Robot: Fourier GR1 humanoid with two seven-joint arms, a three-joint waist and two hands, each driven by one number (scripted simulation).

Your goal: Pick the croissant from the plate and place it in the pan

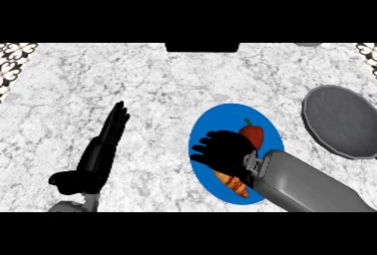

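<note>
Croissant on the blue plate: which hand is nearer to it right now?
Right. The right hand is over the blue plate, just above the upper end of the croissant in the head view. The left hand is open, off the plate, well to its left.

A pale grey-white speckled stone counter top (147, 84) fills the view. A black rectangular block (202, 47) sits at its far edge; a black-and-white floral patterned surface (15, 57) shows beyond both far corners (mostly cropped).

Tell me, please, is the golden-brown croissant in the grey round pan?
Out: the golden-brown croissant lies on the blue round plate; the grey pan shows bare.
</note>
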